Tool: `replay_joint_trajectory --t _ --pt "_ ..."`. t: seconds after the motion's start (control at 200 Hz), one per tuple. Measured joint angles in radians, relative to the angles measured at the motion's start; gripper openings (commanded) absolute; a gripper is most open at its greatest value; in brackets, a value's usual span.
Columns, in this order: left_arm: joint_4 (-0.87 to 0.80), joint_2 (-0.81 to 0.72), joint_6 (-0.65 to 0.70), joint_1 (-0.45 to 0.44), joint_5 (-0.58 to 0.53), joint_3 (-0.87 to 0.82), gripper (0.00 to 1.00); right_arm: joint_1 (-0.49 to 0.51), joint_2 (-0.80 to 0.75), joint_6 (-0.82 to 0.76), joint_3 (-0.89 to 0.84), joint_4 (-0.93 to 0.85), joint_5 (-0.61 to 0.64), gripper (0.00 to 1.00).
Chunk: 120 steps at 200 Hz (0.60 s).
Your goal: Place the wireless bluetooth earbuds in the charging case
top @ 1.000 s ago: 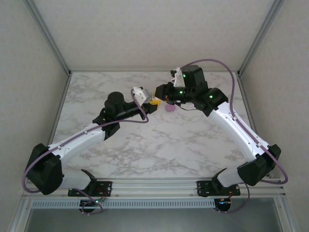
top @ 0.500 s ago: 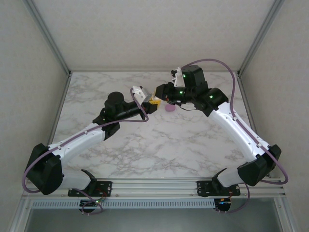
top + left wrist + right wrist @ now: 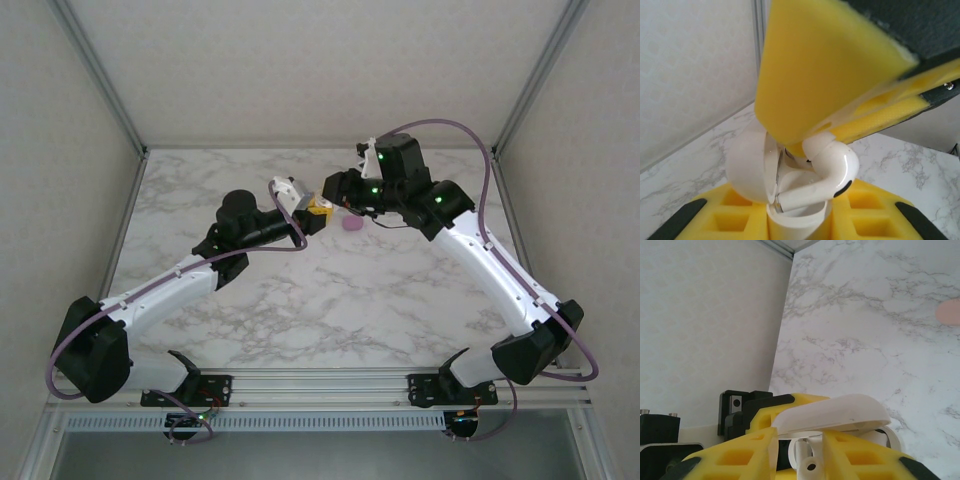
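Here, glossy white earbud (image 3: 832,167) — loose between right gripper's open fingers — at rounded case (image 3: 747,167) clamped in left gripper (image 3: 797,217).

Table (image 3: 330,300) open — pink object (image 3: 352,225) centre-back.

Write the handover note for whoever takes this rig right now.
The left gripper is shut on the open white charging case.
The right gripper is part open around a white earbud, with its stem lying across the case and its head not yet seated.
A pink rounded piece lies on the table; whether it is a bud or a case, I cannot tell.
Done: case open, earbud lying across its opening.
Left: seat the earbud.
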Motion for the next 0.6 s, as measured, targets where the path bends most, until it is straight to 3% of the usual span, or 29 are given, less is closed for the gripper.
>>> replay_joint_trajectory --t 0.601 --pt "0.025 0.011 -0.072 -0.001 -0.011 0.000 0.12 0.000 0.024 -0.105 0.044 -0.044 -0.015 0.33"
